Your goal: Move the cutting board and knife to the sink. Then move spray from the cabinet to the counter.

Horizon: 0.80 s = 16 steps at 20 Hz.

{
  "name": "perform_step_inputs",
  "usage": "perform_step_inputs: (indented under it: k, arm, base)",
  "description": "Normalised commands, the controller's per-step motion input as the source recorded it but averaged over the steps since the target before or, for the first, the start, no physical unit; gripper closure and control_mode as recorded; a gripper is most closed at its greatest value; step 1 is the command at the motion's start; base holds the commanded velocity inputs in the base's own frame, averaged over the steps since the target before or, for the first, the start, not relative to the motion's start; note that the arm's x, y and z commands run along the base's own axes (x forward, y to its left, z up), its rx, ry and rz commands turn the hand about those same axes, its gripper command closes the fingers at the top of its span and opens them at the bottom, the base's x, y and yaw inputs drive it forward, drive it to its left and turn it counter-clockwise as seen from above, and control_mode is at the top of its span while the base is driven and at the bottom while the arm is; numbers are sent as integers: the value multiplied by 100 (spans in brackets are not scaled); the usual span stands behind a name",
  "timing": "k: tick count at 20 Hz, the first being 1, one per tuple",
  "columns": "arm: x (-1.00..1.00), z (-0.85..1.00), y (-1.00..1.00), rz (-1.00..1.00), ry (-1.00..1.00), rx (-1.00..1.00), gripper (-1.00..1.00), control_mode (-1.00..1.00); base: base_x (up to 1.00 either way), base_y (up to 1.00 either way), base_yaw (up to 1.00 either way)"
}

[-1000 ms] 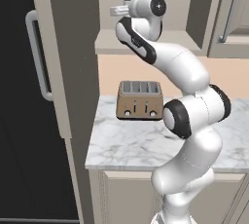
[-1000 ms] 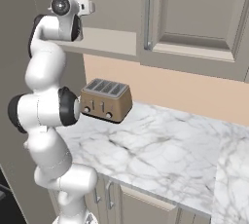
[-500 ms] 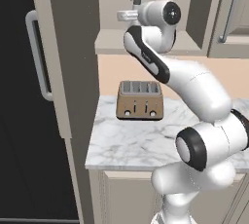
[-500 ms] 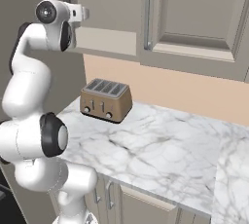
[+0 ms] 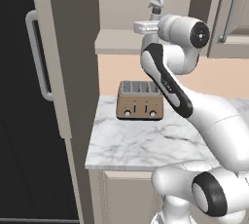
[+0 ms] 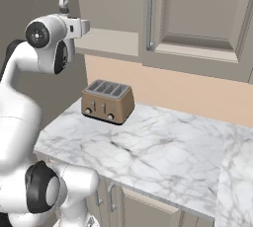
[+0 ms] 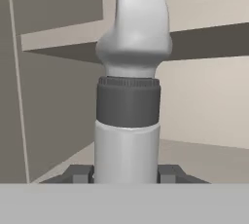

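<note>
My gripper is shut on the spray, a slim grey bottle with a dark collar and a pale nozzle head, held upright between the two finger tips. In the left base view the spray sticks up above my hand, in front of the cabinet's open niche. The right base view has the spray level with the niche shelf, high over the left end of the counter. The marble counter lies well below the bottle. The cutting board, knife and sink are out of view.
A brown toaster stands at the back left of the counter, beneath my hand; it is the toaster in the right base view. The tall dark fridge walls off the left. A closed cabinet door with a bar handle is right of the niche.
The hand has drawn back from the niche towards the base with the spray still in its grip, and the elbow has swung out and down. Toaster and counter have not moved.
</note>
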Motion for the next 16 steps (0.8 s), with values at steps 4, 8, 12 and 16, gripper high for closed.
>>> perform_step_inputs:
  k: [4,8,12,16]
  arm:
    - [-63,11,-78,-4,31,0,100,-100]
    - [-78,-2,-85,-2,6,0,100,-100]
    - [-92,-4,-73,0,-24,0,100,-100]
    - [-89,-17,-78,0,-26,0,100,-100]
  base:
    - [0,0,0]
    - [0,0,0]
    - [0,0,0]
    - [0,0,0]
